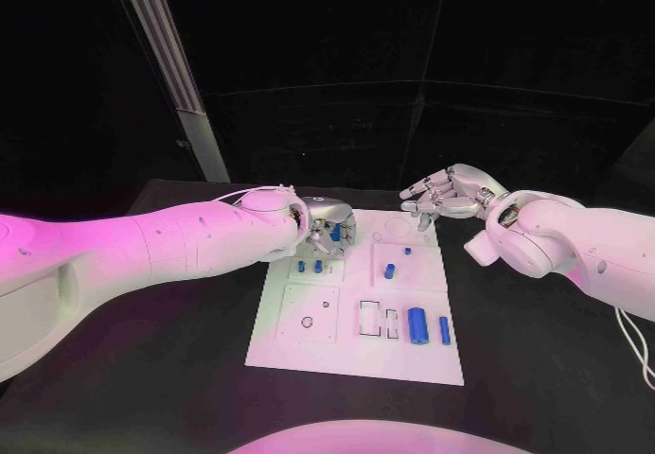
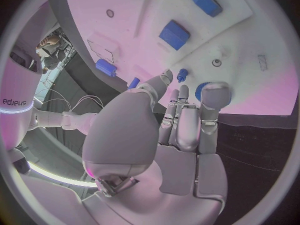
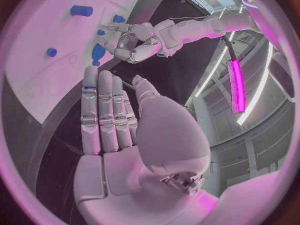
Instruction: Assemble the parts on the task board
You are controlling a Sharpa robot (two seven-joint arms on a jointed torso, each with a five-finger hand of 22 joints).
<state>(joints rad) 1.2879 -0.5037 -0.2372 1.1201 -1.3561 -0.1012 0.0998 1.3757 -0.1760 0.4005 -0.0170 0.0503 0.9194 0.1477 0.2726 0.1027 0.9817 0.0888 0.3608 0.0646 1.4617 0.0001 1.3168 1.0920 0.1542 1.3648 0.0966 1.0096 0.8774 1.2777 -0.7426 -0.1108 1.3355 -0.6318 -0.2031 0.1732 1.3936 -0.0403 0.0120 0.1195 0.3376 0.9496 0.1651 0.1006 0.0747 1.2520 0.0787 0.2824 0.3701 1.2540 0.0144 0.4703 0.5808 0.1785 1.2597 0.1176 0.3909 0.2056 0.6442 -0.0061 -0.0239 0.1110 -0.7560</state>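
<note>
The left hand hovered over the task board's far-left corner, fingers loose, grasping nothing, above small blue pegs. The right hand waited open beyond. It ought to descend squarely.

The head camera looks down on the task board; 2 wrist cameras sit close behind their hands, both sharing the board's far edge.

- The left hand covers the task board's far-left corner in the head view.
- Whether its fingertips touch the blue parts beneath cannot be told.
- The board's small markings are too small to read.
</note>
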